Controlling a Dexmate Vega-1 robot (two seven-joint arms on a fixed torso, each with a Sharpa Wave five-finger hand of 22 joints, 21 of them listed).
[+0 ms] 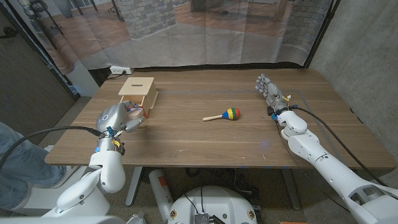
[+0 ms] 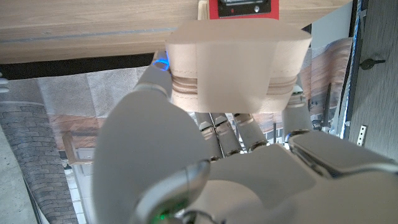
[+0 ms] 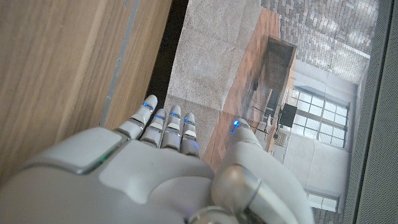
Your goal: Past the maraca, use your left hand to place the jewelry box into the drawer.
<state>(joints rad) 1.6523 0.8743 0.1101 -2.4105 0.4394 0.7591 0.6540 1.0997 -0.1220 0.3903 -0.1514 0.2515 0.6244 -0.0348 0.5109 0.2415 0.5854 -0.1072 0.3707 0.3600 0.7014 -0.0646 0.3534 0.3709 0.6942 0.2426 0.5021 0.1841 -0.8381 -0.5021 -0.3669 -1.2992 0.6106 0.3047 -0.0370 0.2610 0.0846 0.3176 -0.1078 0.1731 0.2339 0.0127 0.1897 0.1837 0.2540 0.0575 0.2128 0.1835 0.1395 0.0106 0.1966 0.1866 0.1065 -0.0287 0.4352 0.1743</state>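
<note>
One tabletop (image 1: 205,143) is carrying one wooden drawer (image 1: 138,91) and one maraca (image 1: 224,114). One jewelry box (image 2: 238,67) is being gripped by the left hand (image 1: 118,118) beside the drawer. The right hand (image 1: 270,92) is being kept empty, fingers (image 3: 163,121) spread.

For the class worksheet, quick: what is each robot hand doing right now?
Left hand: holding the jewelry box, beside the drawer.
Right hand: open, holding nothing, fingers extended.
</note>
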